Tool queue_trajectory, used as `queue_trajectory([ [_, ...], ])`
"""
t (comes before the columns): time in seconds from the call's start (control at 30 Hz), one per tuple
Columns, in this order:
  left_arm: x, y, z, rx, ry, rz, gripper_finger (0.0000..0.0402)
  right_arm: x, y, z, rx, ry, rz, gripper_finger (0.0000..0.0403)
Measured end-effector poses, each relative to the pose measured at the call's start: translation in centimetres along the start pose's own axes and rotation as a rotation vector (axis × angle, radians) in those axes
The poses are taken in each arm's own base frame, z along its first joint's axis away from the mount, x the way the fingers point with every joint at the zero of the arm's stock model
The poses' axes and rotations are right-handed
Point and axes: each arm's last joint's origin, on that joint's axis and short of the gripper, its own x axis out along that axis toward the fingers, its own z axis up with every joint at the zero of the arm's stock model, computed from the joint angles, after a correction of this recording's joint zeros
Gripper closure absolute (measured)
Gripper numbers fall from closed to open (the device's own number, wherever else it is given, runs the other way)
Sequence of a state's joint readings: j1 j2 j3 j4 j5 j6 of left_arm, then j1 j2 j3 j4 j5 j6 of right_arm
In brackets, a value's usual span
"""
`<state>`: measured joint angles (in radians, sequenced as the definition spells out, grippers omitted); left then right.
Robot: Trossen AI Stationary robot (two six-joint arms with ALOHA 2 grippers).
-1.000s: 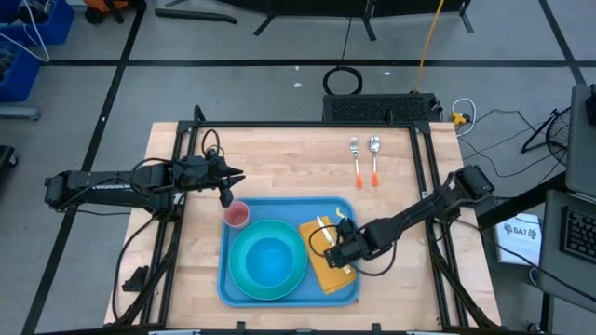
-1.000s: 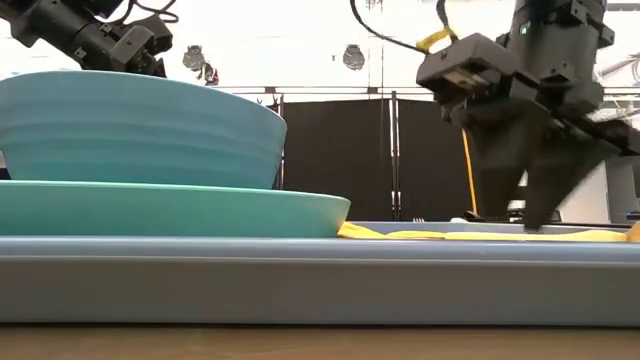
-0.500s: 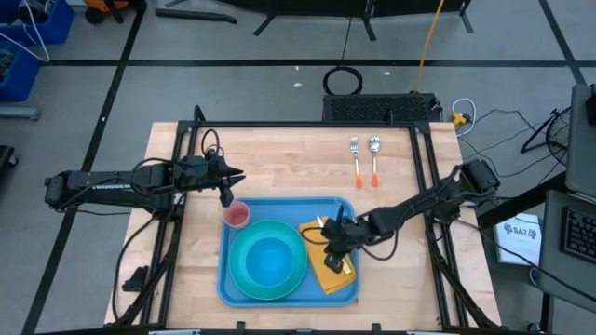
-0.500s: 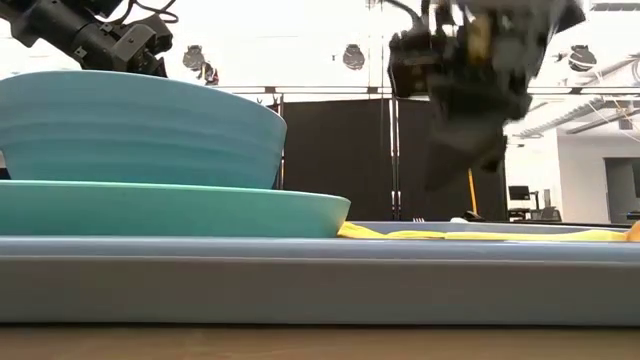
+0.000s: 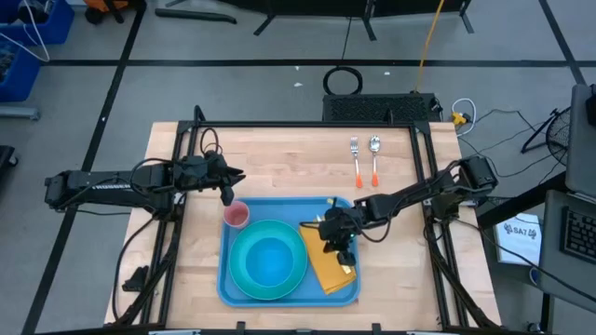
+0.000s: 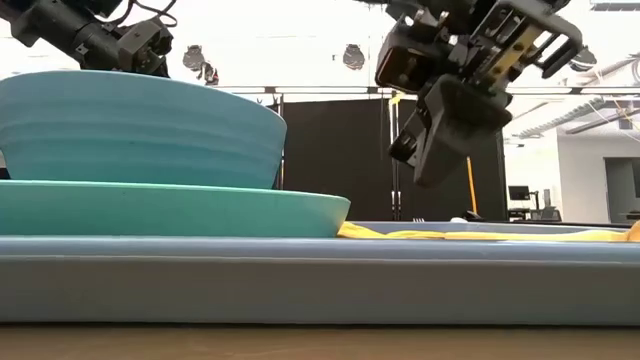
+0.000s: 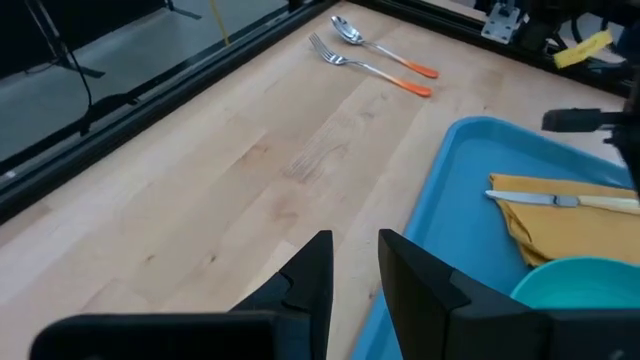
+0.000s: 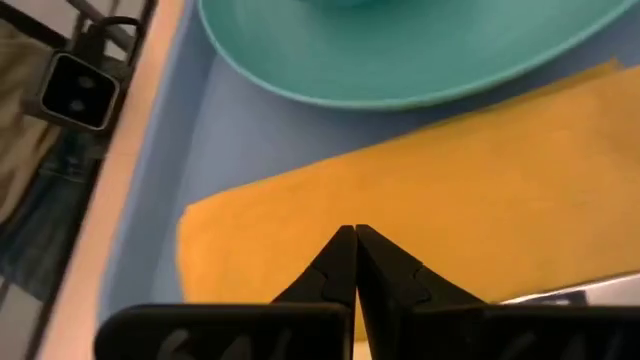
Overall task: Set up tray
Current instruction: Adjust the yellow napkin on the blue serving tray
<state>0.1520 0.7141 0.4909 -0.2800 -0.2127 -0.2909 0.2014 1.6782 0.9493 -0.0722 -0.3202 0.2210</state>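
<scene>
- Your right hand (image 5: 342,244) hangs in the air over the yellow napkin (image 5: 331,264), and its two fingers (image 8: 352,262) are pressed together with nothing between them.
- In the low view you can see this right hand (image 6: 440,135) is up off the napkin (image 6: 480,235), not touching it.
- Your left hand (image 5: 226,193) waits over the bare wood of the desk (image 5: 279,158), just past the far left corner of the tray (image 5: 284,206).
- The fingers (image 7: 312,270) of your left hand are a little apart, and they hold nothing.
- The tray is big, blue and flat, and it sits on the near part of the desk, about in the middle from side to side.
- On the tray's left part you have a round turquoise plate (image 5: 247,279) with a turquoise bowl (image 5: 270,261) sitting on top of it.
- A small pink cup (image 5: 237,216) stands in the far left corner of the tray, just beside the plate.
- The napkin lies flat on the right part of the tray, next to the plate.
- A knife (image 7: 570,201) lies along the napkin, near its right side.
- A fork (image 5: 355,158) and a spoon (image 5: 374,158) with orange handles lie side by side on the desk, past the tray's far edge and not on it.
- In the left wrist view you can see the fork (image 7: 365,68) and spoon (image 7: 385,48) close together, well apart from the tray (image 7: 450,200).
</scene>
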Motion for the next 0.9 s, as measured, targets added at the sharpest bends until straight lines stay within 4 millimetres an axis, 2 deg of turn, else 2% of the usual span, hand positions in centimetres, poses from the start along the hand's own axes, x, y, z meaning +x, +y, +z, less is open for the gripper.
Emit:
queue_trajectory([
  [0.13,0.0,0.0,0.0,-0.02,0.0,0.0,0.0314,0.2,-0.4,0.1,-0.037,-0.005,0.019,0.0403],
  [0.3,0.0,0.1,0.0,-0.03,-0.004,0.017,0.0314,0.3,-0.5,1.6,-0.077,-0.035,0.069,0.0403],
  [0.47,0.0,0.1,0.0,-0.057,-0.003,0.022,0.0314,1.1,-0.5,2.9,-0.137,0.077,0.045,0.0403],
  [0.63,0.0,0.1,0.0,-0.069,-0.002,0.023,0.0314,2.4,-1.7,2.4,-0.158,0.229,-0.018,0.0403],
  [0.9,0.0,0.1,0.0,-0.07,-0.001,0.024,0.0314,3.8,-3.2,2.2,-0.13,0.239,-0.027,0.0403],
])
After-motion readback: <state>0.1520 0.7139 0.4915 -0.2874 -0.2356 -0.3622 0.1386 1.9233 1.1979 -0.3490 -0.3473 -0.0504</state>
